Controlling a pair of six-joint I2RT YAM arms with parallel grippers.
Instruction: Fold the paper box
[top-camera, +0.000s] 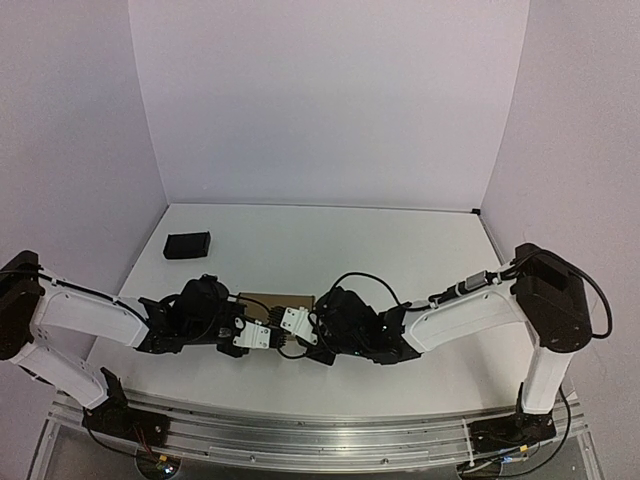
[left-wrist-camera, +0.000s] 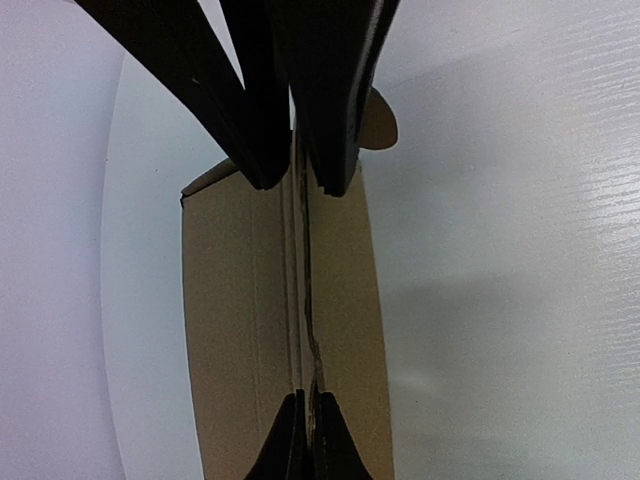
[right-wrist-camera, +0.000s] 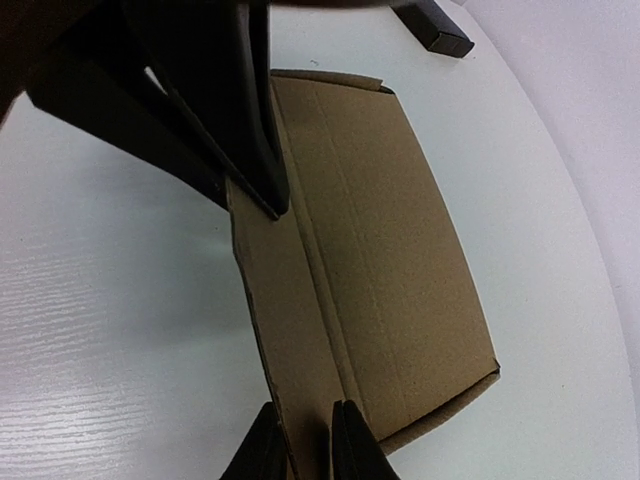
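Closest in its own wrist view, the left pincer (left-wrist-camera: 297, 180) is clamped shut on a thin upright fold of the paper box (left-wrist-camera: 340, 300). This brown cardboard lies on the white worktop (top-camera: 330, 240) near its front middle, between the two arms. At the opposite end the right pincer (right-wrist-camera: 252, 205) is closing its fingers from either side of the same fold, not yet gripping it, and a black block (top-camera: 187, 245) lies well apart at the far left.
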